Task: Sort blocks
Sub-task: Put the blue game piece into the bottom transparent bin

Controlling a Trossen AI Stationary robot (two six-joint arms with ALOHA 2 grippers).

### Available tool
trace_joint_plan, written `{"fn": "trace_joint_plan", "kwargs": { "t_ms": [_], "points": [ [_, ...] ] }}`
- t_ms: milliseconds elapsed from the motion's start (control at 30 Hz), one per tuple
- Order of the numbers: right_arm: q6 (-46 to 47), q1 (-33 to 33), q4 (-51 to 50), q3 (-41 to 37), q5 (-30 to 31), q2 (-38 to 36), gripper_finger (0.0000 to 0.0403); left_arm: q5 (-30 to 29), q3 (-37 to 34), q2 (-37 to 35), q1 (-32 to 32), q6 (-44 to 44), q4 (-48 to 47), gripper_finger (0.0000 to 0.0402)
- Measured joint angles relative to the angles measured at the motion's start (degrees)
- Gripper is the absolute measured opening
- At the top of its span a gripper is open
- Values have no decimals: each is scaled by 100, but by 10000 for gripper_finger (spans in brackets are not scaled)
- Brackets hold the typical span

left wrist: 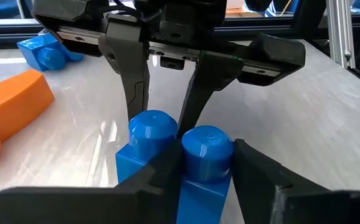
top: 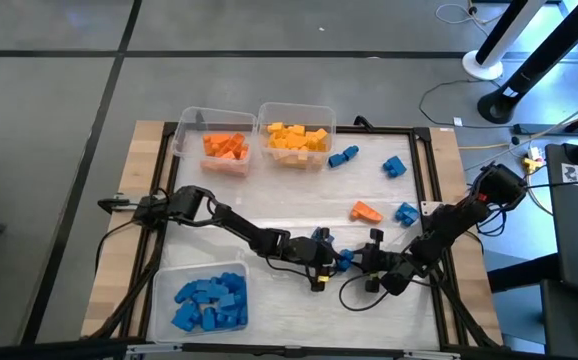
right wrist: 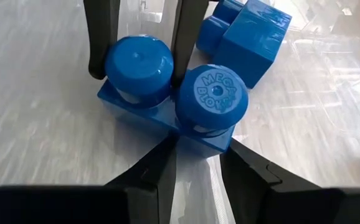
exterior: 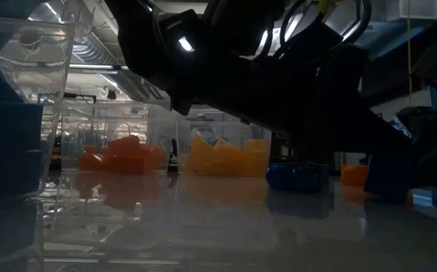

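L gripper & R gripper meet nose to nose near the table's front middle, both on one blue two-stud block. In the L wrist view, L fingers are clamped on the one stud nearer them, w/ R's fingers straddling the other stud. R wrist view shows the same: R fingers pinch the stud w/ lettering, partly closed, block resting on table. Another blue block lies just beside. Orange block plus loose blue blocks lie further back. Bins: orange bin, yellow bin at back, blue bin front-left
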Motion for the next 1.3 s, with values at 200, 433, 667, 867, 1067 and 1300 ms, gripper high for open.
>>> {"fn": "trace_joint_plan", "kwargs": {
  "t_ms": [200,433,667,867,1067,1300],
  "points": [
    [2,0,-4,0,19,0,120,-28,-2,-1,0,58,-2,99],
    [9,0,-123,20,5,-5,120,-90,-13,-46,-32,330,57,99],
    [-1,0,-584,45,-119,-356,120,-94,-22,-177,-44,350,16,104],
    [-29,4,-1398,48,-169,-1129,120,-146,-24,-195,-31,364,44,102],
    [-466,4,-1769,48,-271,-1894,120,-234,-24,-197,-22,392,107,105],
    [-1146,4,-1806,39,-189,-2706,120,-369,-24,-461,-25,519,-12,106]
  ]
}}
